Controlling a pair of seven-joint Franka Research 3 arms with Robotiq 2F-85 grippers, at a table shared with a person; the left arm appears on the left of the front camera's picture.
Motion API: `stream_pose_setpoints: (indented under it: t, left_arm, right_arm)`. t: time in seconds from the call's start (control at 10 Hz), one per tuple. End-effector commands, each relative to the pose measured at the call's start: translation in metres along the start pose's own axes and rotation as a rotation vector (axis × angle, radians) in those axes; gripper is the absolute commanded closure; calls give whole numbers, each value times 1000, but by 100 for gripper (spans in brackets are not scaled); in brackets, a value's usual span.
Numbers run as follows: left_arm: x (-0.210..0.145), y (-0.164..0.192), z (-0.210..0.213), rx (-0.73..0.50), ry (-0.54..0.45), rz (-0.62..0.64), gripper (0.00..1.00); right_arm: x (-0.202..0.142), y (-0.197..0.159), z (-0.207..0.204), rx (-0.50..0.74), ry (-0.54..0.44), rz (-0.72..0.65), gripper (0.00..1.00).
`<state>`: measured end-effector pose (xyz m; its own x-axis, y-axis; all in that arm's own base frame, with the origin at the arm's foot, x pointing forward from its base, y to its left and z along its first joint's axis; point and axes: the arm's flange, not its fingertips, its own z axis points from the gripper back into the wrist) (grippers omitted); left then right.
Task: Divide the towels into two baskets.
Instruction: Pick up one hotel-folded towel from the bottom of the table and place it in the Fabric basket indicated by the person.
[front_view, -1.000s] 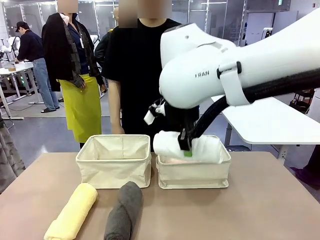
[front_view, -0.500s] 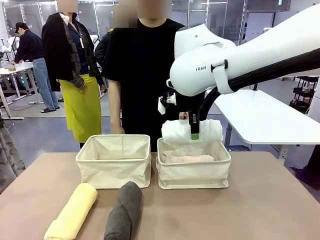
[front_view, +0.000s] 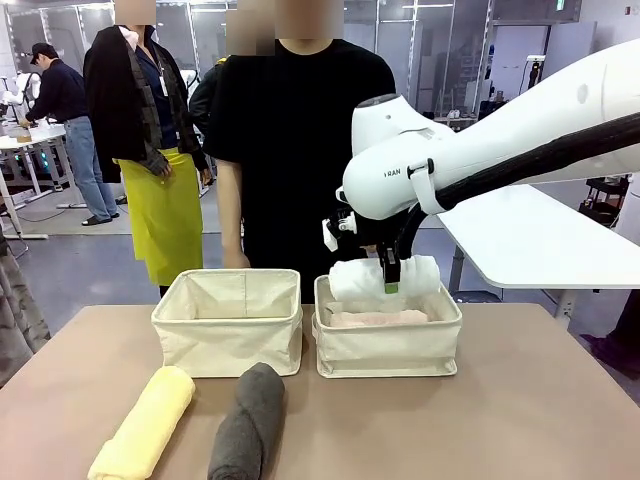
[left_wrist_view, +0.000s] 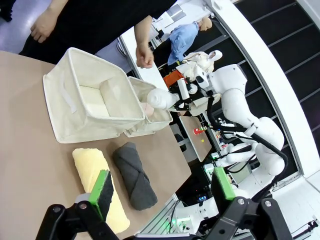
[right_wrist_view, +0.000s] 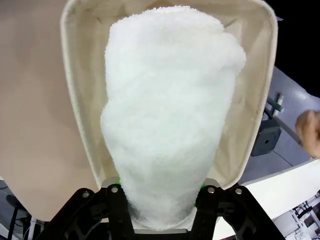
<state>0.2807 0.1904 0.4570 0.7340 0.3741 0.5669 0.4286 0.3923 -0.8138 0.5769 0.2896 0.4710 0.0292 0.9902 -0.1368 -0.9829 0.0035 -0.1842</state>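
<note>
Front view | right pincer (front_view: 390, 284) clamps white towel (front_view: 355, 278) over right basket (front_view: 385, 352) rim | left pincer (left_wrist_view: 162, 187) wide

Left basket (front_view: 226, 345) open, unobstructed; right arm (front_view: 500, 140) over right basket (front_view: 386, 355).

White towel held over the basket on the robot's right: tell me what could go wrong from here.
1. The right gripper pinches the white towel at its middle just above the right basket. The roll spans nearly the whole bin, so a skewed release may leave an end hung on the rim.
2. The pink towel already lies inside, so the white one may settle high and roll out.
</note>
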Motion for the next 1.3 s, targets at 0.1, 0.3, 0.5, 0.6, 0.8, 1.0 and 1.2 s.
stream_pose_setpoints:
  t: [0.1, 0.3, 0.5, 0.6, 0.8, 1.0, 1.2]
  left_arm:
    - [-1, -2, 3, -14, -5, -11, 0]
    - [-1, -2, 3, -14, -5, -11, 0]
    - [-1, -2, 3, -14, -5, -11, 0]
    - [-1, -2, 3, -14, -5, -11, 0]
    - [-1, -2, 3, -14, -5, -11, 0]
    - [-1, -2, 3, -14, -5, -11, 0]
    - [-1, -2, 3, -14, -5, -11, 0]
  right_arm:
    - [-1, -16, -15, 30, 9, -3, 52]
    - [-2, -15, -22, 40, 9, -7, 52]
    - [0, -13, -24, 42, 9, -6, 52]
    - [0, -13, -24, 41, 13, -3, 46]
    - [-1, -13, -23, 39, 17, -5, 16]
    - [0, -12, -21, 31, 17, -1, 0]
    - [-1, -11, -19, 28, 15, -5, 0]
